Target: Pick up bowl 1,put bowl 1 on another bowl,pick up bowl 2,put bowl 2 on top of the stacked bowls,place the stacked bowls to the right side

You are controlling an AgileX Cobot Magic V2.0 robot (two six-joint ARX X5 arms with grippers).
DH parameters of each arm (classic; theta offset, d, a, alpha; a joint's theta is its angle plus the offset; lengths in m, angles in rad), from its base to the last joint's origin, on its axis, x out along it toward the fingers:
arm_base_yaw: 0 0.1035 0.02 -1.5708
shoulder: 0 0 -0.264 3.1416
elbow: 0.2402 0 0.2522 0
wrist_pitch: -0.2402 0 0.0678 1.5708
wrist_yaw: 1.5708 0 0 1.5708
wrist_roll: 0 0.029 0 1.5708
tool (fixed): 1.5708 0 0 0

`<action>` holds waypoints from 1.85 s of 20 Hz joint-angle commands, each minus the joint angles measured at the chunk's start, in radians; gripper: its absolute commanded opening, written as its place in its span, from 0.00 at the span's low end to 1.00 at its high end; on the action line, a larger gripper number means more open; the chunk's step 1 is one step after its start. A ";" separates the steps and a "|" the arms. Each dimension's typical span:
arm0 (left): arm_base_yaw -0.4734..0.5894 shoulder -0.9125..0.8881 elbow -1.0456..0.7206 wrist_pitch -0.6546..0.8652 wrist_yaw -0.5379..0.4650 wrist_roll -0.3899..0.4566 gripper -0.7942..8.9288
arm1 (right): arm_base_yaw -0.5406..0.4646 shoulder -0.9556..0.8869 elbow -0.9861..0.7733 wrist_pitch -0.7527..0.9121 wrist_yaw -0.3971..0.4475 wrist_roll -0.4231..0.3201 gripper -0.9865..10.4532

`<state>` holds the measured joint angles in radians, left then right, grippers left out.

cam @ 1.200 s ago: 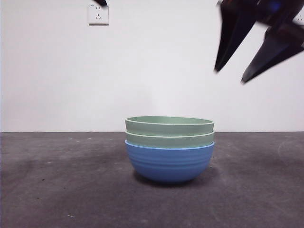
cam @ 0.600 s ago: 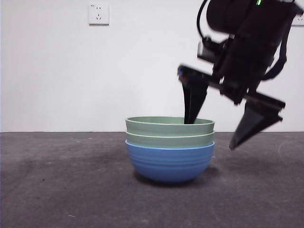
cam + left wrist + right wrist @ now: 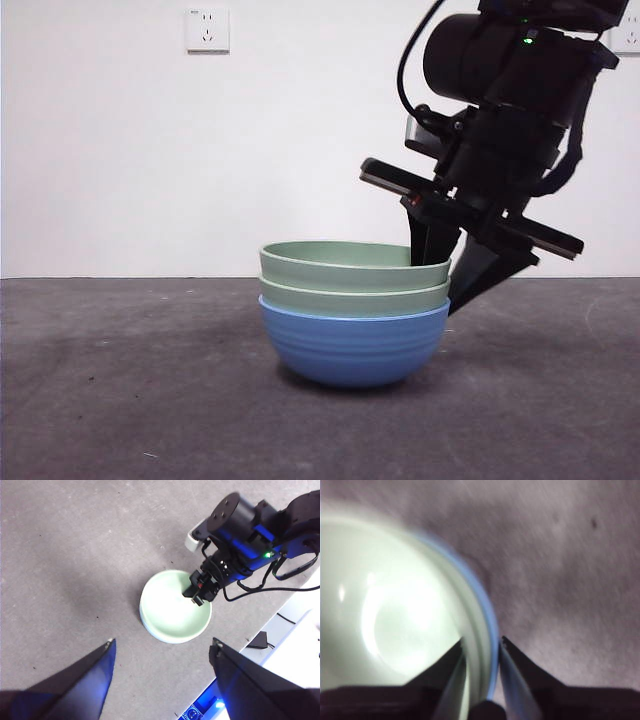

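The stacked bowls stand mid-table: the blue bowl [image 3: 350, 345] at the bottom, the duller green bowl 1 [image 3: 350, 297] as the middle band, and the mint bowl 2 [image 3: 350, 266] on top. My right gripper [image 3: 440, 287] is at the stack's right rim, one jaw inside and one outside, shut on the rims. Its wrist view shows the right gripper [image 3: 481, 647] pinching the mint bowl [image 3: 395, 605] and the blue edge [image 3: 491, 625]. My left gripper [image 3: 161, 647] hangs open high above the stack [image 3: 167, 612].
A wall socket [image 3: 207, 30] is on the white wall behind. Dark grey table [image 3: 120, 380] stretches to both sides of the stack. In the left wrist view the table's edge, a cable and a small black box [image 3: 260, 641] lie beyond the right arm [image 3: 240, 525].
My right gripper came down from the upper right onto the stack's right rim and closed on it. The stack has shifted slightly left and tilted a little.
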<state>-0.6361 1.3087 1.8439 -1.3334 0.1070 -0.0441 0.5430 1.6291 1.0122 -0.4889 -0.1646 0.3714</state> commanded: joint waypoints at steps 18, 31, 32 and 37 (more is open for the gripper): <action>-0.004 -0.001 -0.002 -0.022 -0.002 0.023 0.40 | -0.315 -0.127 0.010 0.034 0.014 -0.101 0.07; -0.004 -0.001 -0.002 -0.022 -0.002 0.019 0.40 | -0.438 0.031 0.010 0.062 0.010 -0.153 0.07; -0.004 -0.001 -0.002 -0.022 -0.001 0.018 0.40 | -0.438 0.036 0.010 0.061 0.009 -0.153 0.07; -0.004 -0.001 -0.002 -0.022 -0.001 0.018 0.40 | -0.438 0.038 0.010 0.035 0.010 -0.163 0.22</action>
<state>-0.6361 1.3087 1.8439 -1.3338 0.1070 -0.0334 0.1036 1.6421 1.0306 -0.4400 -0.1589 0.2272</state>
